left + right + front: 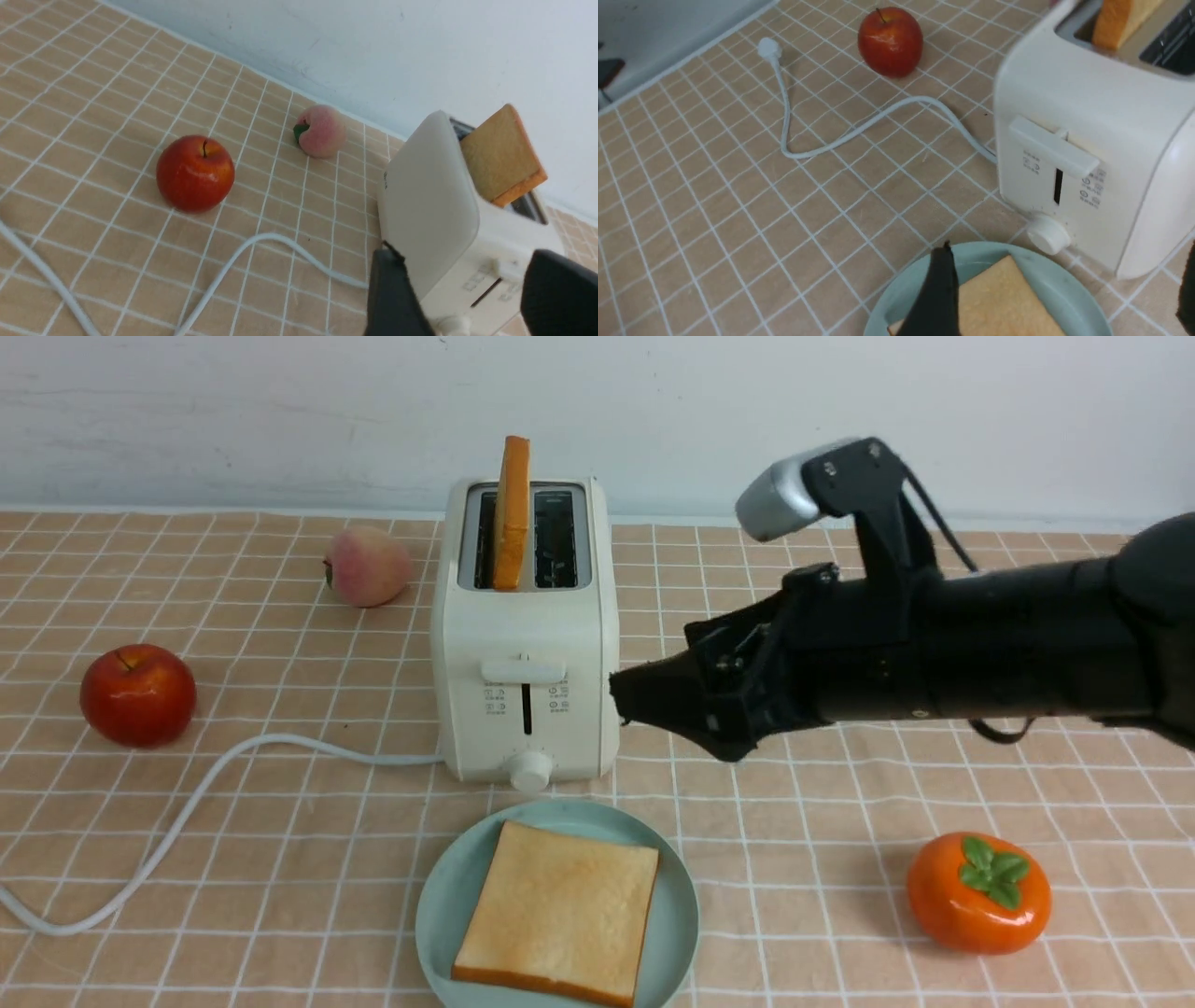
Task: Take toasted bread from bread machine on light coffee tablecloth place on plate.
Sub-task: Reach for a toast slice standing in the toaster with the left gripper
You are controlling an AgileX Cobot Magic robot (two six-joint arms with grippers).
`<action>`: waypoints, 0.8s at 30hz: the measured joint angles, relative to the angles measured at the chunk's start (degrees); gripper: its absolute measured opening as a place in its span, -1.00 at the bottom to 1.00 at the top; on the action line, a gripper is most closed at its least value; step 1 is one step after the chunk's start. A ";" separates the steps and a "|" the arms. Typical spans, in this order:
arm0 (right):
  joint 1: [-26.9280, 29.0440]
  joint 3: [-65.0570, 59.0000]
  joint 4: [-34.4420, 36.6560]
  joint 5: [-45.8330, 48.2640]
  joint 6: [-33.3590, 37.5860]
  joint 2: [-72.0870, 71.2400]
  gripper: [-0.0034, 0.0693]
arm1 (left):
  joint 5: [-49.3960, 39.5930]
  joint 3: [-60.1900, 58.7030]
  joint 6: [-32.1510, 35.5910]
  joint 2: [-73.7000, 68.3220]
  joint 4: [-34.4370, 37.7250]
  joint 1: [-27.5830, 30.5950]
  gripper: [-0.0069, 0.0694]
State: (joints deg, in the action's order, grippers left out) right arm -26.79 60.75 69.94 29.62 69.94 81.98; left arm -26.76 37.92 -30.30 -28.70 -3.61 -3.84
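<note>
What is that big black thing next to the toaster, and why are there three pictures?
That black thing is a robot's right arm, ending in the right gripper, a pincer hand. It is open and holds nothing. One picture looks forward from between the robot's arms. The other two come from small cameras on its wrists, so you see the left gripper close up, also open and empty. On the checked tablecloth stands a toaster with one toast sticking up from a slot. Another toast lies flat on the plate. Around them sit an apple, a peach and a persimmon.
</note>
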 joint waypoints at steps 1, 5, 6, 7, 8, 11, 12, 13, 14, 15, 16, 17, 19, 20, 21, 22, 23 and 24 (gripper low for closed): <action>0.06 0.00 -3.84 1.84 -0.90 -2.40 0.73 | -2.02 3.84 2.30 -2.09 0.11 -1.23 0.32; 0.06 0.00 -13.09 6.11 -8.32 -7.82 0.52 | -9.12 14.10 8.48 -9.11 1.12 -7.13 0.42; 0.06 0.00 -18.19 7.79 -13.16 -9.93 0.42 | -13.39 18.63 10.75 -13.05 1.42 -9.94 0.44; 0.06 0.00 -22.26 9.29 -17.17 -11.28 0.35 | -15.44 21.29 11.63 -15.50 1.43 -11.90 0.44; 0.06 0.00 -26.57 10.67 -21.62 -12.50 0.28 | -17.79 24.64 12.39 -18.78 1.43 -13.80 0.44; 0.06 0.00 -40.17 15.10 -36.72 -15.39 0.08 | -23.43 35.12 12.72 -29.62 -0.74 -19.18 0.44; 0.06 0.00 -41.04 15.10 -37.77 -15.56 0.07 | -23.76 35.83 12.60 -30.41 -0.98 -19.18 0.44; 0.06 0.00 -44.34 16.68 -41.88 -16.20 0.02 | -25.35 39.48 12.01 -34.36 -2.36 -20.78 0.45; 0.11 0.00 -49.87 18.89 -49.53 -17.38 -0.08 | -27.49 44.81 10.74 -41.05 -4.74 -22.83 0.45; 0.16 -0.06 -53.33 20.81 -54.32 -18.39 -0.15 | -29.50 51.50 9.07 -46.27 -7.19 -23.97 0.45; 0.16 -0.10 -55.07 21.99 -57.50 -19.11 -0.20 | -30.87 55.30 7.47 -50.78 -8.69 -24.39 0.45; 0.16 -0.10 -56.04 22.70 -59.46 -19.70 -0.24 | -32.17 59.39 5.96 -54.49 -9.59 -24.66 0.45; 0.16 -0.10 -57.19 23.94 -62.47 -21.00 -0.29 | -36.92 70.91 2.65 -63.96 -10.97 -24.97 0.45; 0.16 -0.10 -57.49 24.41 -63.31 -21.72 -0.30 | -39.25 75.77 1.93 -67.67 -11.25 -24.97 0.45; 0.16 -0.10 -57.49 24.47 -63.31 -21.85 -0.30 | -39.84 76.94 1.79 -68.56 -11.26 -24.97 0.45; 0.16 -0.10 -57.83 24.93 -63.76 -22.72 -0.29 | -42.47 84.39 0.69 -74.29 -11.42 -25.02 0.45; 0.16 -0.10 -58.23 25.29 -64.03 -23.50 -0.27 | -43.62 89.91 -0.48 -78.79 -11.26 -25.02 0.45; 0.16 -0.10 -58.53 25.53 -64.19 -23.91 -0.25 | -44.11 92.61 -1.01 -81.20 -11.11 -25.02 0.45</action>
State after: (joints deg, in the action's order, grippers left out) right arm -26.63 60.65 11.41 55.15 5.75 58.07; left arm -70.87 130.53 -31.31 -109.90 -14.73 -28.86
